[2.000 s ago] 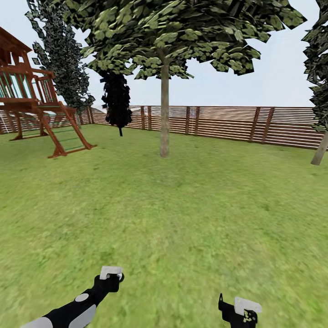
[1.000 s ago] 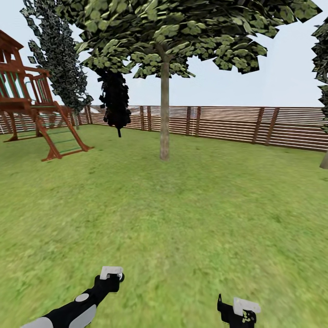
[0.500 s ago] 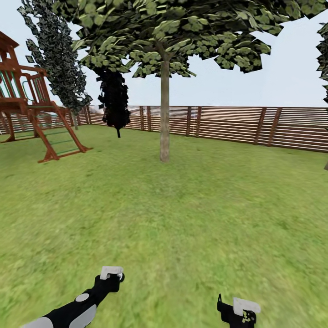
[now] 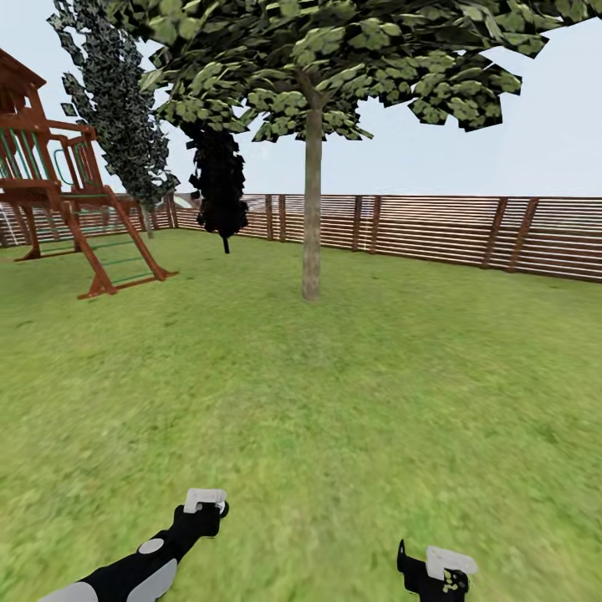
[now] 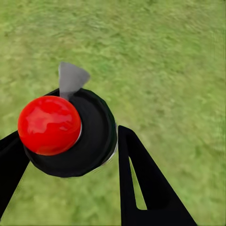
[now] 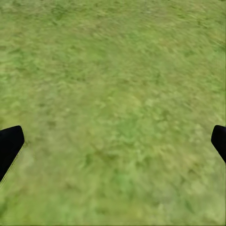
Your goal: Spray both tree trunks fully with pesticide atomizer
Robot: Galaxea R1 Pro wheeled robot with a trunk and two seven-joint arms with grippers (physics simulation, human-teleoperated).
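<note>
Between left end effector (image 5: 70,155) fingers: round black red-capped atomizer (image 5: 66,132), gripped | right end effector (image 6: 113,146) spread over grass (image 6: 117,84)

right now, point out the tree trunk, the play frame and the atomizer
tree trunk (image 4: 312,209), head view, mid-height of the bare stem
play frame (image 4: 125,242), head view, on its slanted ladder
atomizer (image 5: 49,125), left wrist view, on its red top

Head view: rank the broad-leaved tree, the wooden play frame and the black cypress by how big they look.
1. Broad-leaved tree, by far.
2. Wooden play frame, cut by the picture's edge.
3. Black cypress, though it stands farther back, so apparent size only.
</note>
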